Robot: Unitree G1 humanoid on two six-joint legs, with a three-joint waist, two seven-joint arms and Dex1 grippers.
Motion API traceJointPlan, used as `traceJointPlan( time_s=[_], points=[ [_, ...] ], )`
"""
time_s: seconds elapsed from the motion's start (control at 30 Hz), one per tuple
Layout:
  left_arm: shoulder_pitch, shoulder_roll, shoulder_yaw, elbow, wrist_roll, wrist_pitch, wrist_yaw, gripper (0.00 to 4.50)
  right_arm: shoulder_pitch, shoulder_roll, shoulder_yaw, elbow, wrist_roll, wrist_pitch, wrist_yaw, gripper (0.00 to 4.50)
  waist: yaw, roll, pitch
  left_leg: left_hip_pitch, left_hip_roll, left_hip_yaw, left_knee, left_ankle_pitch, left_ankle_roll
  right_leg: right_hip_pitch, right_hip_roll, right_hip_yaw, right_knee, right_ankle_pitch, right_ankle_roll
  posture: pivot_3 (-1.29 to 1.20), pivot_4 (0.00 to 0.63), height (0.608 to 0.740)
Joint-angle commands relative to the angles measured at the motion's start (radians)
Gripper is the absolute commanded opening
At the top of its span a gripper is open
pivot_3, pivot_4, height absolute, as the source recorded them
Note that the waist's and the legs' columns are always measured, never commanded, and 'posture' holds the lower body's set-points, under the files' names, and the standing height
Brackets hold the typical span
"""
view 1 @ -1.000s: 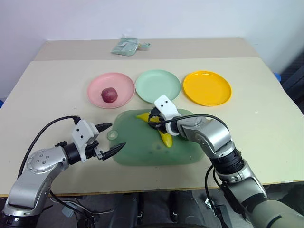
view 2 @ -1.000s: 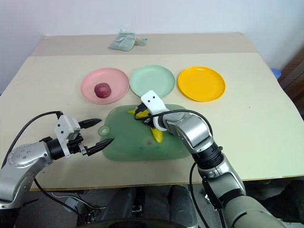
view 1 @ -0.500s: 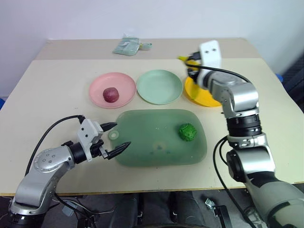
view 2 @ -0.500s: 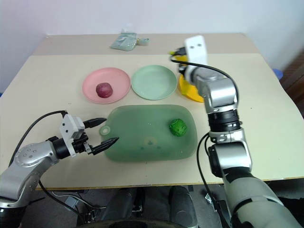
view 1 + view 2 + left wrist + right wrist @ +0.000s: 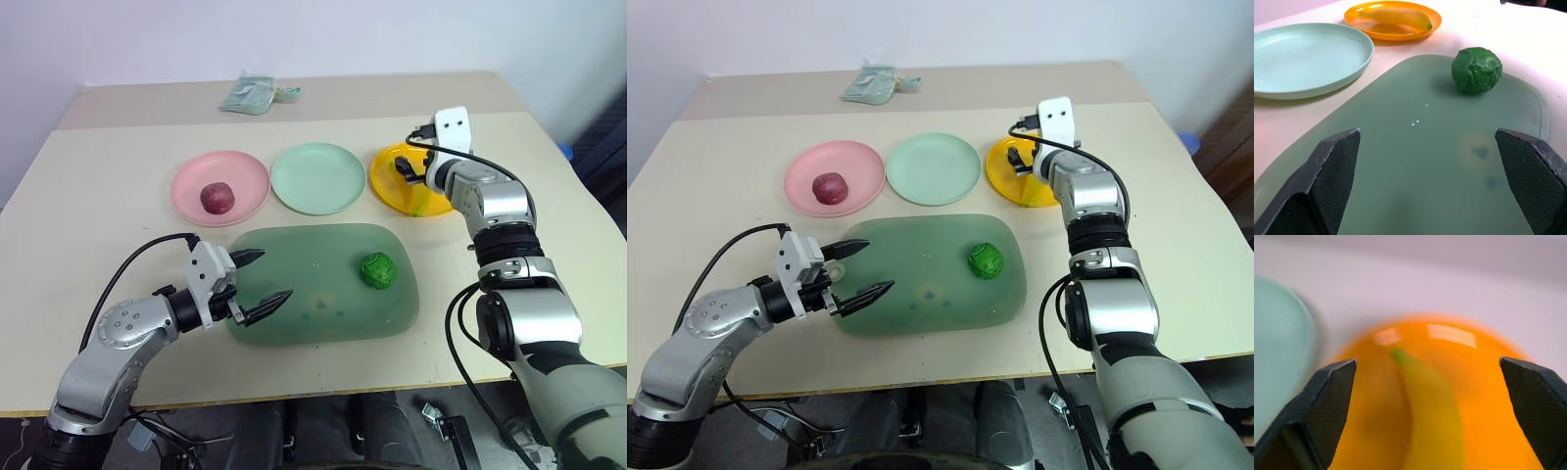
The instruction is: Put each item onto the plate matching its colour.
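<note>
The yellow banana (image 5: pixel 1426 401) lies on the orange-yellow plate (image 5: pixel 392 186). My right gripper (image 5: pixel 405 170) hangs just above it, open, with the banana free between and beyond its fingers. The dark red fruit (image 5: pixel 217 197) rests on the pink plate (image 5: pixel 188 184). The mint green plate (image 5: pixel 317 177) stands bare between the two. The bumpy green ball (image 5: pixel 377 270) sits on the right part of the translucent green board (image 5: pixel 323 294). My left gripper (image 5: pixel 273 275) is open with nothing in it, low over the board's left end and pointing at the ball.
A grey-green foil packet (image 5: pixel 245 95) lies at the table's far edge. The three plates form a row behind the board. Bare tabletop (image 5: pixel 98 235) spreads to the left of the board and to the right of the orange-yellow plate.
My right gripper lifted the banana off the board, carried it to the orange-yellow plate and opened, leaving it there. The green ball came into view. My left gripper slid a little right.
</note>
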Motion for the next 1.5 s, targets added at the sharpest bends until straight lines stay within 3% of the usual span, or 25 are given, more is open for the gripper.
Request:
traceJointPlan(
  time_s=[0.03,0.17,0.27,0.43,0.67,0.77,0.87,0.9,1.07,1.2,1.43,1.5],
  points=[
    [-0.001,0.003,0.009,-0.037,-0.012,0.0,0.0,4.5,0.102,-0.07,0.036,-0.294,0.055,-0.034,0.21,4.49,0.007,0.0,0.0,0.0,0.0,0.0,0.0,0.0,0.0,0.0,0.0,0.0,0.0,0.0,0.0,0.0,0.15,0.74],
    [-0.008,0.006,0.005,-0.025,-0.011,-0.004,-0.009,4.5,0.371,-0.225,0.056,-0.694,0.235,0.005,0.562,4.49,0.029,0.0,0.0,0.0,0.0,-0.002,0.0,0.0,0.001,0.002,0.0,-0.001,-0.002,0.0,0.0,0.0,0.15,0.74],
    [-0.014,0.006,0.0,-0.011,-0.008,-0.012,-0.019,4.5,0.528,-0.327,0.078,-0.841,0.274,0.027,0.68,4.49,0.037,0.0,0.0,0.001,0.0,-0.001,0.002,-0.001,0.002,0.003,-0.001,-0.001,-0.002,0.0,0.0,0.0,0.15,0.74],
    [-0.026,0.006,-0.008,0.003,-0.013,-0.018,-0.046,4.5,0.661,-0.398,0.138,-0.917,0.234,0.044,0.71,4.49,0.038,-0.001,0.0,0.002,0.0,-0.001,0.003,-0.001,0.001,0.003,-0.001,0.0,-0.002,0.0,0.0,0.0,0.15,0.74],
    [-0.035,0.008,-0.003,-0.001,-0.026,-0.005,-0.073,4.5,0.676,-0.383,0.194,-0.888,0.177,0.073,0.666,4.49,0.046,-0.001,0.0,0.002,0.0,-0.001,0.003,-0.001,0.001,0.003,-0.002,0.0,-0.002,0.0,0.0,0.0,0.15,0.74],
    [-0.033,0.012,0.001,-0.014,-0.033,0.006,-0.072,4.5,0.658,-0.372,0.195,-0.891,0.18,0.078,0.663,3.66,0.046,-0.001,0.0,0.002,0.0,-0.001,0.004,-0.001,0.001,0.003,-0.002,0.0,-0.002,0.0,0.0,0.0,0.15,0.74],
    [-0.028,0.015,0.007,-0.022,-0.041,0.014,-0.067,4.5,0.625,-0.341,0.193,-0.888,0.17,0.065,0.635,2.17,0.045,-0.001,0.0,0.002,0.0,-0.002,0.004,-0.001,0.001,0.003,-0.002,0.0,-0.002,0.0,0.0,0.0,0.15,0.74],
    [-0.027,0.015,0.009,-0.023,-0.043,0.016,-0.063,4.5,0.603,-0.318,0.187,-0.88,0.173,0.066,0.618,1.9,0.044,-0.001,0.0,0.002,0.0,-0.002,0.004,-0.001,0.001,0.003,-0.002,0.0,-0.002,0.0,0.0,0.0,0.15,0.74],
    [-0.043,-0.008,0.033,0.012,0.004,0.0,0.019,4.5,0.421,-0.117,0.176,-0.743,0.135,0.057,0.434,1.9,0.038,-0.001,0.0,0.002,0.0,-0.001,0.004,0.0,0.0,0.002,-0.001,0.0,-0.001,0.0,0.0,0.0,0.15,0.74],
    [-0.113,-0.094,0.092,0.104,0.092,-0.012,0.221,4.5,0.144,0.143,0.19,-0.283,-0.021,-0.004,0.094,1.9,0.026,-0.002,-0.001,0.001,0.0,-0.002,0.004,0.001,-0.001,0.001,0.0,-0.001,0.001,0.001,-0.001,0.0,0.15,0.74],
    [-0.097,-0.127,0.109,0.104,0.16,0.006,0.337,4.5,-0.018,0.292,0.178,0.071,-0.056,-0.21,0.058,1.9,0.017,-0.002,-0.001,0.0,-0.002,-0.003,-0.001,0.001,-0.001,0.0,0.0,-0.002,0.002,0.0,-0.001,0.0,0.15,0.74],
    [-0.074,-0.132,0.109,0.082,0.166,0.007,0.348,4.5,-0.027,0.301,0.159,0.091,-0.037,-0.226,0.084,2.87,0.015,-0.002,-0.001,0.0,-0.002,-0.003,-0.001,0.001,-0.001,0.0,0.0,-0.002,-0.001,0.0,-0.001,0.0,0.15,0.74]
  ],
)
